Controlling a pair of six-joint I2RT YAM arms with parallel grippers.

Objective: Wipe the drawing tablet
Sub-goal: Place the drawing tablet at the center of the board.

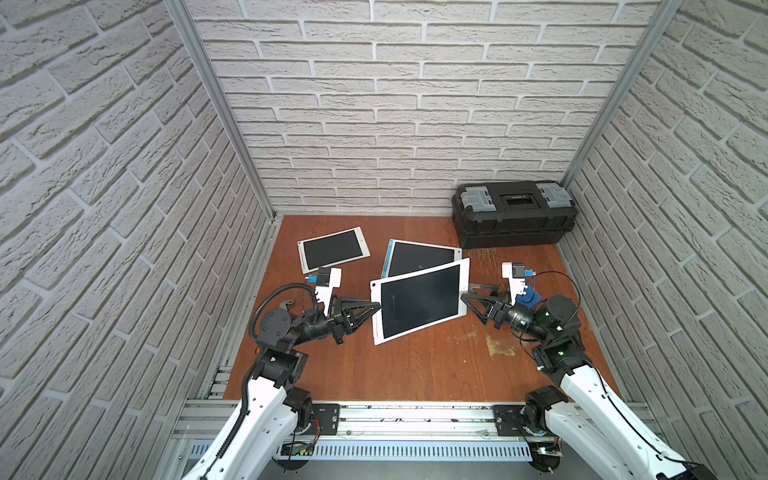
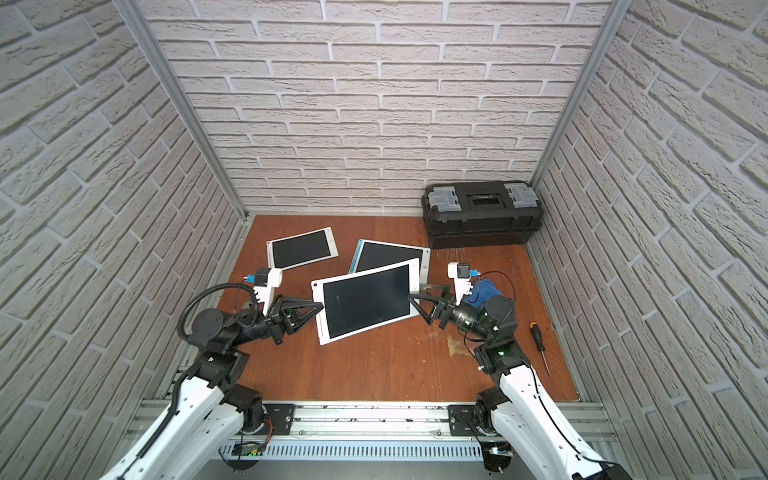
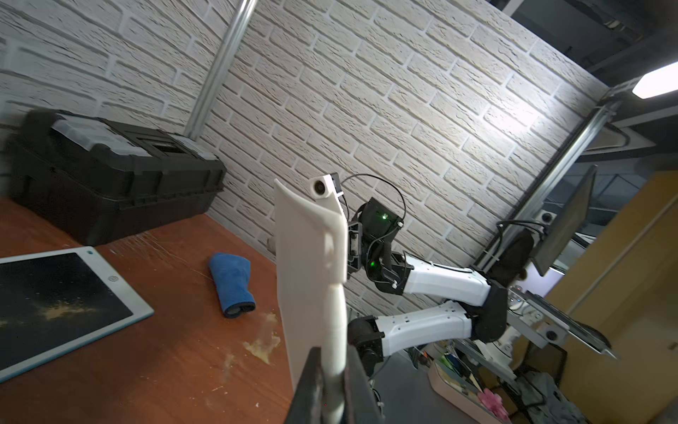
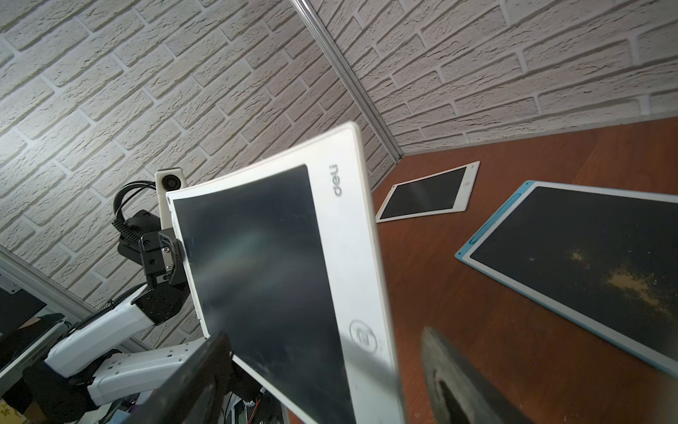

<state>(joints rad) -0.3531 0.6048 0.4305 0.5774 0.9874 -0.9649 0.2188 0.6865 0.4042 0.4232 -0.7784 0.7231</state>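
drawing tablet (image 1: 419, 301) tilted, lifted above table (image 1: 415, 374) centre; left gripper (image 1: 376, 307) pinching its left edge; right gripper (image 1: 466, 291) spread astride right edge, not clamped; panel judged light, stiff, slick, scratch-prone; grip white bezel only; blue cloth (image 3: 231, 284) on table at right

Drawing tablet (image 1: 419, 301) centre, second tablet (image 1: 419, 257) behind it, third tablet (image 1: 332, 249) back left, toolbox (image 1: 513, 216) back right

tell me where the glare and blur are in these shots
Left wrist view: a ceiling lamp flares, and a bright patch washes the brick wall. Right wrist view: pale reflections streak the screen of the held tablet, and the right fingers are blurred. Both top views: even light, bricks stretched towards the edges.
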